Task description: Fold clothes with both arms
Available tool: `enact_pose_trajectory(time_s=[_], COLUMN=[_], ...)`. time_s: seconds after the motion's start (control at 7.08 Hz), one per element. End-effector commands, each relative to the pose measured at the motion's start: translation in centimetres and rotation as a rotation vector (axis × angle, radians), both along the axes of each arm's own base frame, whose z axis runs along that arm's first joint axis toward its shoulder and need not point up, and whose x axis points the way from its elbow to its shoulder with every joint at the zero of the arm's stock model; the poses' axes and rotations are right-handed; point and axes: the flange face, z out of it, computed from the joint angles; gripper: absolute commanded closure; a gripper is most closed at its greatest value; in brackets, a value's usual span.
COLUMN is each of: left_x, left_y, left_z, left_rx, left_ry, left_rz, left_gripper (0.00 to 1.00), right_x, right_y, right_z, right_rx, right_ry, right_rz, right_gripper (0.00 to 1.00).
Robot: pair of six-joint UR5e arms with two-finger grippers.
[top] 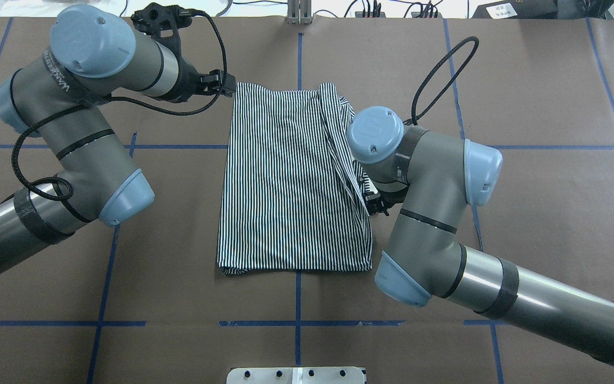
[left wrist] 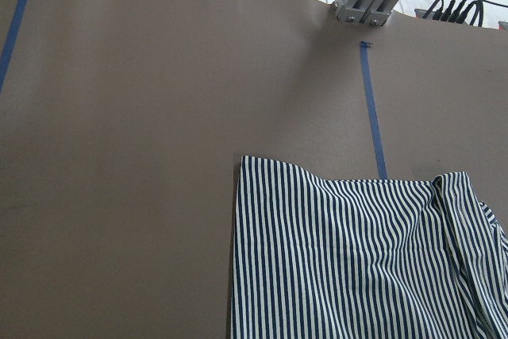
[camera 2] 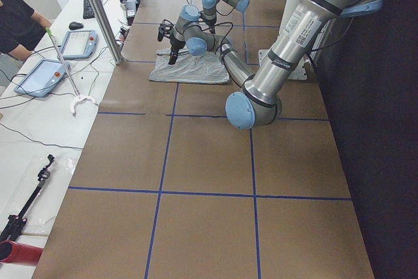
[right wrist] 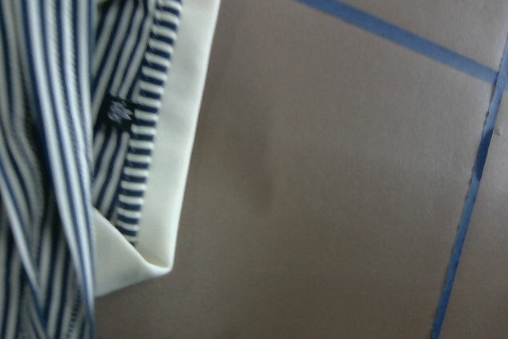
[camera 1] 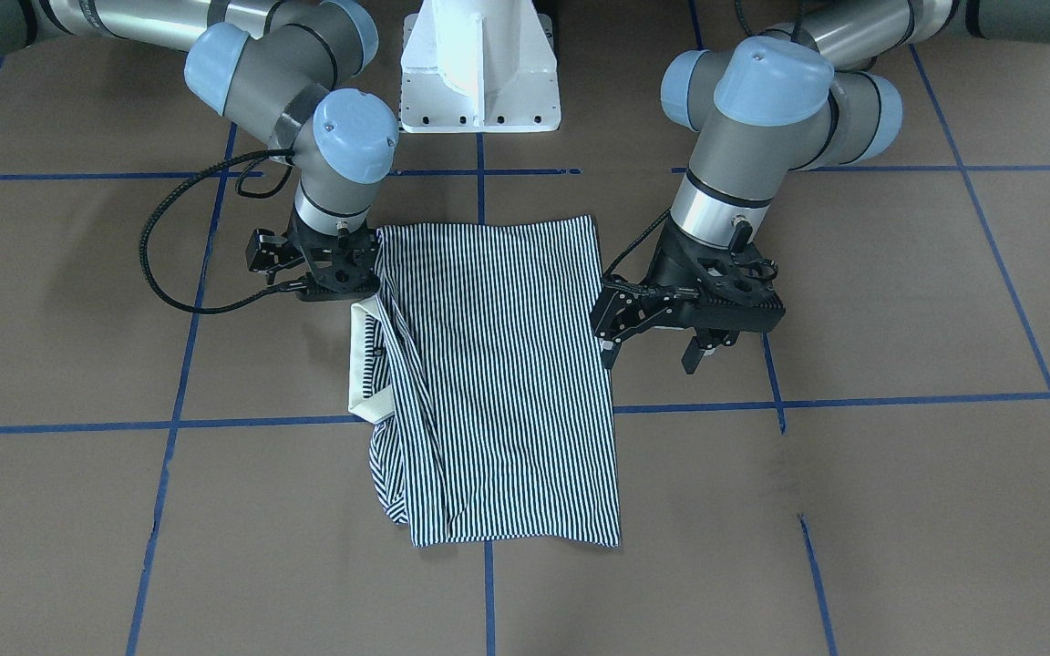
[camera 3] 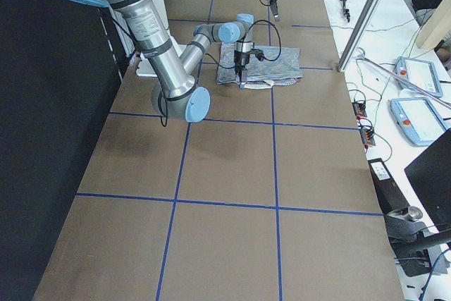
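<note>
The polo shirt (camera 1: pixel 507 364) lies folded narrow in the middle of the table (camera 1: pixel 899 510), its collar (camera 1: pixel 363 364) toward the right edge. The left gripper (camera 1: pixel 653 351) hangs spread wide and empty. The right gripper (camera 1: pixel 335 273) hides its fingers, so their state cannot be told. The fold probably goes best if both pinch matching corners and move together.

Front, overhead cams opposed, wrist cams close on shirt (camera 1: pixel 498 364)

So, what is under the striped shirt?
Only the brown table shows around the shirt. Blue tape lines run in under its edges; whatever lies beneath is covered.
</note>
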Motion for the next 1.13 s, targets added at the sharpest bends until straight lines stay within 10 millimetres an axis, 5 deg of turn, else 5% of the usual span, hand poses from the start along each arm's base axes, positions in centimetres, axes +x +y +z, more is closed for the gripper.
enact_pose_trajectory(time_s=[0.0, 0.28, 0.99], left_x=[0.0, 0.0, 0.0], left_y=[0.0, 0.0, 0.0], left_z=[0.2, 0.2, 0.2], left_rx=[-0.002, 0.000, 0.000], left_ry=[-0.002, -0.002, -0.002], left_rz=[0.005, 0.007, 0.006], left_gripper=[0.00, 0.00, 0.00], right_x=[-4.4, -7.9, -9.3], right_y=[-4.4, -6.4, -6.2], right_z=[-4.8, -4.3, -0.7], right_rx=[0.044, 0.046, -0.007], right_ry=[-0.063, -0.078, -0.021], right_rz=[0.015, 0.009, -0.014], right_gripper=[0.00, 0.00, 0.00])
